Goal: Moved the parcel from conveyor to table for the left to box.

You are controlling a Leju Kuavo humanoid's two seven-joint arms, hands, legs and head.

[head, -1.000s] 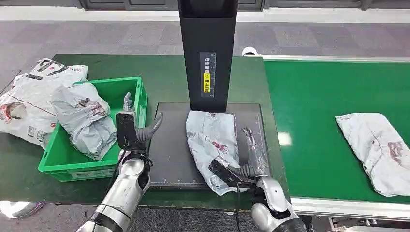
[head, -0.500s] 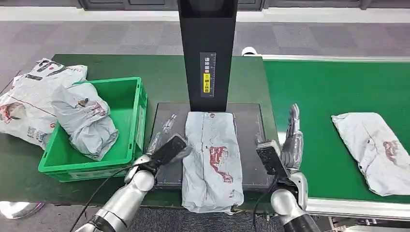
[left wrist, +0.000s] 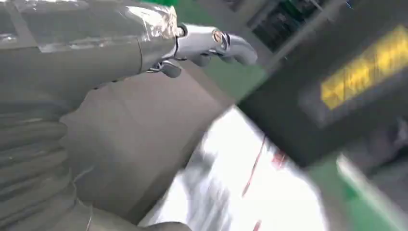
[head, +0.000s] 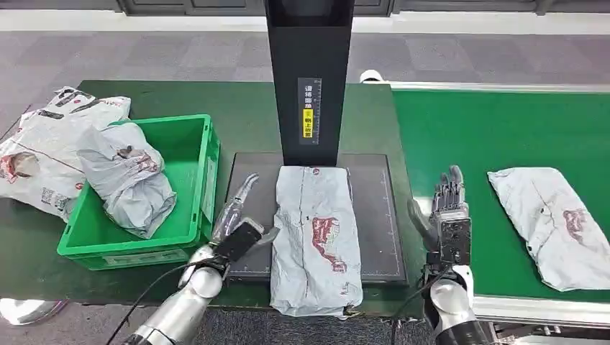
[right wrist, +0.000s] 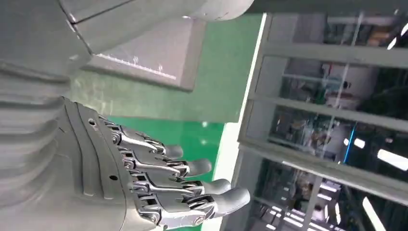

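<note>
Both robot hands point(head: 236, 231) point(head: 447, 215) spread, empty, green crate point(head: 188, 129) w/ grey parcel point(head: 128, 180) inside

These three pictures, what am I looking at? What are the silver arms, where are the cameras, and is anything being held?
It is a humanoid robot sorting parcels. The wide picture comes from a camera high on its body, looking down; the two close ones come from cameras at its wrists, so they look tilted.

The left hand hovers over the dark mat, fingers apart, holding nothing. The right hand is raised at the edge of the green conveyor, also empty.

One grey parcel lies on the mat under the black post. Another parcel waits on the conveyor. The green box on the table already holds a bagged parcel, and more bags lie beside it.
</note>
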